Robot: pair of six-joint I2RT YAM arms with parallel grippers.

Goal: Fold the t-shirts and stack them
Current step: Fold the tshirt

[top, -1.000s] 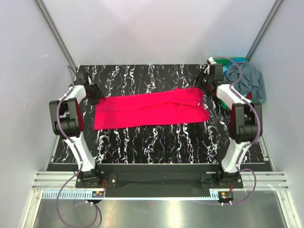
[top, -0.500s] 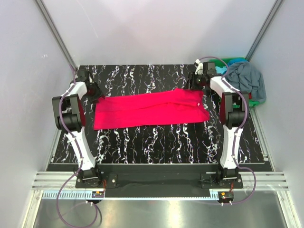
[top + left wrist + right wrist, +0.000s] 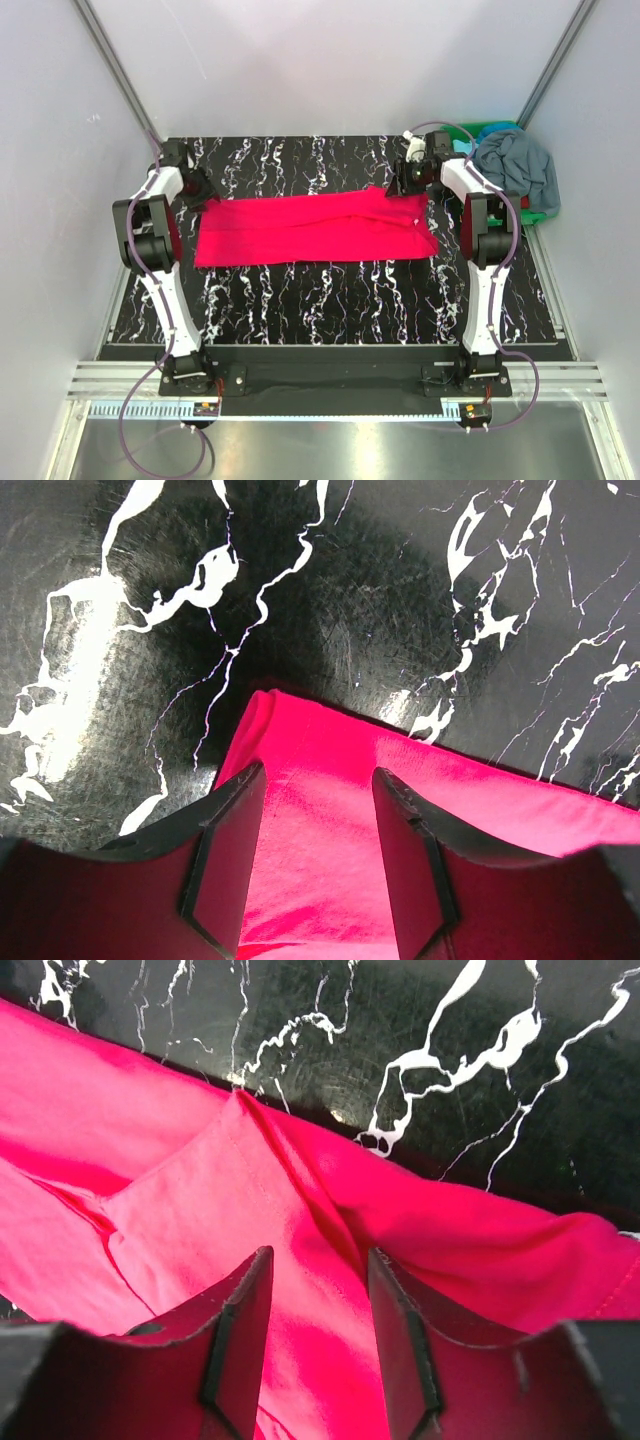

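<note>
Two grippers: you have both down at the far edge of the magenta t-shirt [image 3: 315,230], one at each end of it.
Magenta t-shirt: it lies as a long flat band, left to right, on the black marbled table [image 3: 330,300]. A crease runs along its length. Bare tabletop shows on all four sides of it.
Left gripper [image 3: 318,780]: it sits over the magenta t-shirt's far left corner. The jaws stand partly apart with a clear gap. Your left wrist view shows the cloth flat under and between the fingers, not pinched. The corner tip pokes out just past the fingertips onto the table.
Right gripper [image 3: 320,1260]: it sits over the magenta t-shirt's far right corner. The jaws are parted about as much as the left pair. A raised fold ridge runs up between the fingers, the cloth there is wrinkled, and nothing is clamped.
Grey-blue t-shirt [image 3: 520,170]: it is bunched in a heap beyond and to the right of the magenta t-shirt's right end, well apart from it.
Light teal t-shirt [image 3: 463,147]: you only see a sliver, on the side of the grey heap facing the magenta t-shirt.
Green bin [image 3: 497,127]: it is under the grey heap and mostly covered, with only bits of rim showing.
</note>
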